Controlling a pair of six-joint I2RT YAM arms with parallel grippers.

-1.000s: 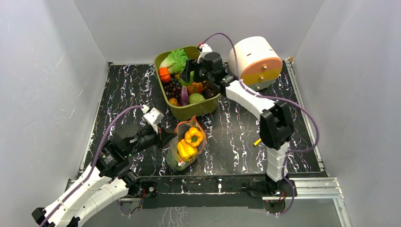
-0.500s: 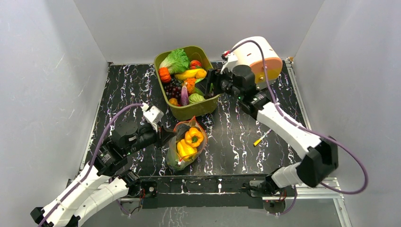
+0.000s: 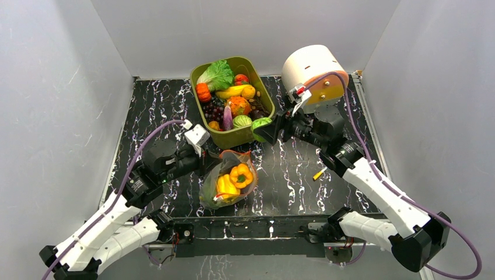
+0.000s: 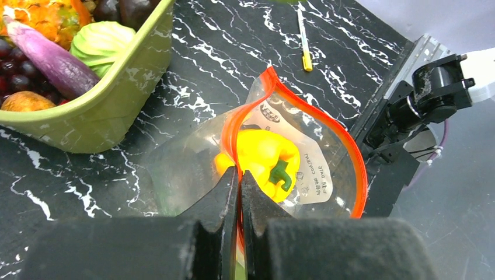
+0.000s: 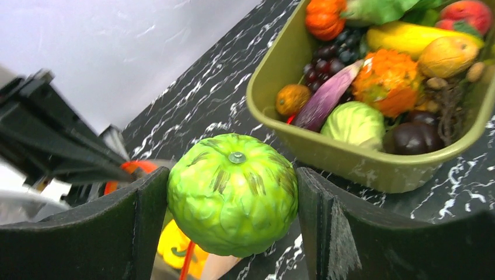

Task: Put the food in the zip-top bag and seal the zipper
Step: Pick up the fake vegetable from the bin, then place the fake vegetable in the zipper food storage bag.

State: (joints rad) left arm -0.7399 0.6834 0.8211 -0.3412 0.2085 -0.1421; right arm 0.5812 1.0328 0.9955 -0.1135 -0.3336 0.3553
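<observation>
The clear zip-top bag (image 3: 226, 179) lies near the table's front with two yellow peppers (image 3: 240, 175) inside. Its red-orange zipper (image 4: 274, 87) stands open in a loop. My left gripper (image 4: 239, 175) is shut on the left side of the zipper strip and holds the mouth up. My right gripper (image 5: 232, 201) is shut on a round green toy vegetable (image 5: 233, 192), which also shows in the top view (image 3: 261, 127). It hangs in the air just right of the tub's near corner, above and behind the bag's mouth.
The olive-green tub (image 3: 240, 135) at the back holds several more toy foods: a lettuce, a banana, grapes, a purple eggplant, orange pieces. A white drum with an orange face (image 3: 315, 71) stands at the back right. A small yellow stick (image 3: 318, 173) lies right of the bag.
My right gripper has left the tub with the green vegetable and swung right and toward the front, to the bag. My left gripper has lifted the bag's mouth a little.
</observation>
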